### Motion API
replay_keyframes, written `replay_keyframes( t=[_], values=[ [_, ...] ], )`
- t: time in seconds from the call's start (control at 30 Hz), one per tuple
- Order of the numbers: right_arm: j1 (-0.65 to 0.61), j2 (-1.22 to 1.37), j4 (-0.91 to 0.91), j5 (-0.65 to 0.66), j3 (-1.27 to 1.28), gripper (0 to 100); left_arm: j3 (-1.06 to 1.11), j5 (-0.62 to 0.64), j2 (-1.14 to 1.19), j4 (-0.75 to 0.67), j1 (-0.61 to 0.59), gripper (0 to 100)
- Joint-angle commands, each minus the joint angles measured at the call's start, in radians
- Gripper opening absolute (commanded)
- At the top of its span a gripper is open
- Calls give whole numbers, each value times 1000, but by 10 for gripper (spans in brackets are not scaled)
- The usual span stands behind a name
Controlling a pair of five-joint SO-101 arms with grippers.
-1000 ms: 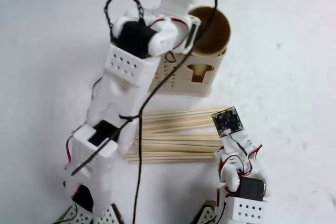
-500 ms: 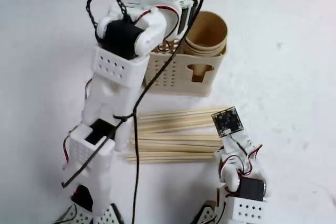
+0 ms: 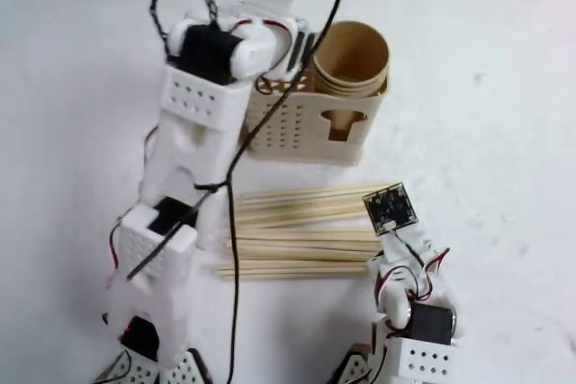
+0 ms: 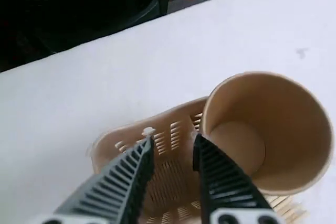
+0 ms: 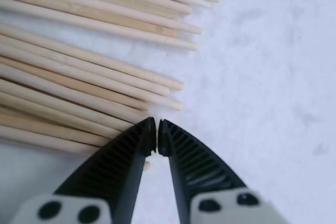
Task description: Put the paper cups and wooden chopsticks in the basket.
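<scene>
A stack of brown paper cups (image 3: 353, 60) stands upright in the right end of the cream basket (image 3: 310, 128). In the left wrist view my left gripper (image 4: 172, 145) hangs open over the basket's (image 4: 157, 145) perforated wall, just beside the top cup (image 4: 262, 129), with nothing between its fingers. Several wooden chopsticks (image 3: 301, 231) lie in a loose bundle on the white table in front of the basket. My right gripper (image 5: 156, 129) is shut and empty, its tips low at the near ends of the chopsticks (image 5: 79, 77).
The left arm (image 3: 193, 150) stretches from the front edge up over the basket's left side, its cable trailing across the chopsticks. The right arm's base (image 3: 414, 330) sits at the front right. Bare white table (image 3: 486, 150) lies to the right and left.
The cup, tilted at the left gripper a second ago, now stands settled in the stack. The left arm has swung left, away from it. The right arm has not moved.
</scene>
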Motion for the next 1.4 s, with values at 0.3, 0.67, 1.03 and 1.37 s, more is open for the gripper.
replay_keyframes(
  t=[0.3, 0.67, 1.03, 1.37],
  values=[
    [-2, -7, -16, 11, 8, 24, -69, -14, 62, 5, 16, 142],
    [-2, -7, -16, 11, 8, 24, -155, -15, 76, 64, 36, 142],
    [-2, -7, -16, 11, 8, 24, -236, -15, 154, 87, 16, 142],
    [-2, -7, -16, 11, 8, 24, -336, -74, -5, 114, -56, 142]
  ],
)
